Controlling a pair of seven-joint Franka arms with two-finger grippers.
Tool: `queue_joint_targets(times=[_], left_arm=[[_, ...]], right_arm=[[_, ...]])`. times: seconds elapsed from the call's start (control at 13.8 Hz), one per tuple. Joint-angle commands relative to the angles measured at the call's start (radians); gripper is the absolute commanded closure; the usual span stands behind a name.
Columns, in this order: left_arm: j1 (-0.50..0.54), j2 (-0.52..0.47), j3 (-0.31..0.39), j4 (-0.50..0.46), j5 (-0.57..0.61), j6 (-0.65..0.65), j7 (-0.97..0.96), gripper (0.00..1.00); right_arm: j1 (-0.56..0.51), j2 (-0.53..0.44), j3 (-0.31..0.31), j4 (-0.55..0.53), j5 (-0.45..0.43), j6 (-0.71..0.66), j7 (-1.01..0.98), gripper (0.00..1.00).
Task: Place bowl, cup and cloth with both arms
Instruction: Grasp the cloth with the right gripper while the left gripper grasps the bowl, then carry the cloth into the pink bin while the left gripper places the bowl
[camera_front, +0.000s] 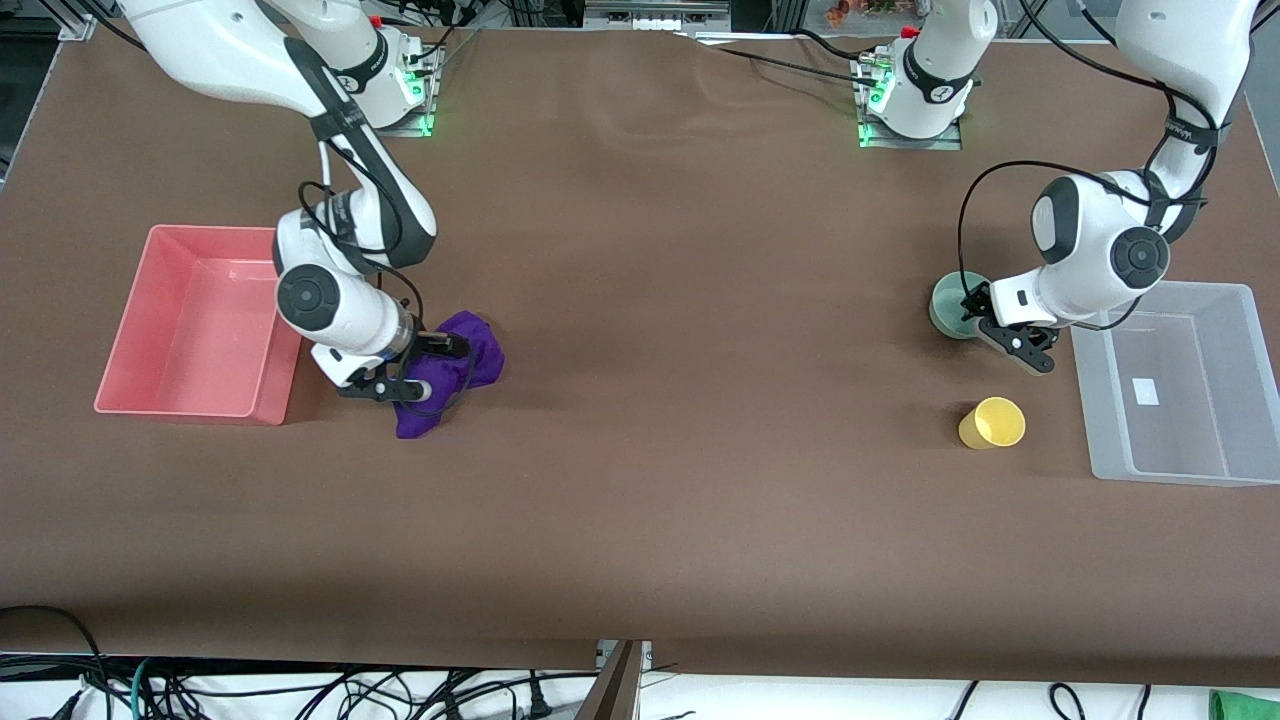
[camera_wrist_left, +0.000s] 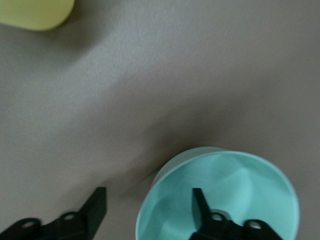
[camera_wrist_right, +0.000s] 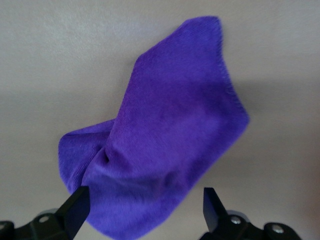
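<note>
the cup (camera_front: 991, 422) lay nearest the front edge, toward the left arm's end of the table. farther back, the left gripper (camera_front: 985, 322) straddled the rim of the bowl (camera_front: 950, 305) — one finger inside, one outside, not yet clamped. the right gripper (camera_front: 440, 368), jaws wide, bracketed the cloth (camera_front: 455, 370) beside the pink bin (camera_front: 200, 325).

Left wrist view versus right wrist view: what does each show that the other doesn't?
Only the left wrist view shows the green bowl, with one finger of the left gripper inside its rim and the other outside, plus an edge of the yellow cup. Only the right wrist view shows the purple cloth, between the open fingers of the right gripper. Both show the brown table.
</note>
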Motion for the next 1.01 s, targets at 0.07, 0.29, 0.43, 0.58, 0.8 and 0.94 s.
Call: queue_joint_targets(times=[0.07,0.29,0.43,0.58,0.8,0.94], left_arm=[[0.02,0.0,-0.012,0.014,0.0,0.008,0.062,1.0],[0.017,-0.009,-0.017,0.019,0.0,0.001,0.063,1.0],[0.017,-0.035,-0.017,0.046,-0.002,-0.056,0.062,1.0],[0.014,-0.056,-0.023,0.164,-0.002,-0.241,0.06,1.0],[0.017,-0.053,-0.021,0.408,0.0,-0.562,0.066,1.0],[0.021,-0.035,-0.011,0.561,0.014,-0.702,0.123,1.0]], right_arm=[[0.003,0.036,-0.002,-0.05,-0.019,0.128,0.018,0.0],[0.01,0.063,-0.002,-0.056,-0.019,0.173,0.018,0.28],[0.01,0.063,-0.002,-0.053,-0.019,0.172,0.018,0.92],[0.01,0.061,-0.002,-0.048,-0.017,0.166,0.017,1.0],[0.009,0.044,-0.002,-0.03,-0.019,0.137,0.003,1.0],[-0.003,0.003,-0.005,0.031,-0.025,0.004,-0.014,1.0]])
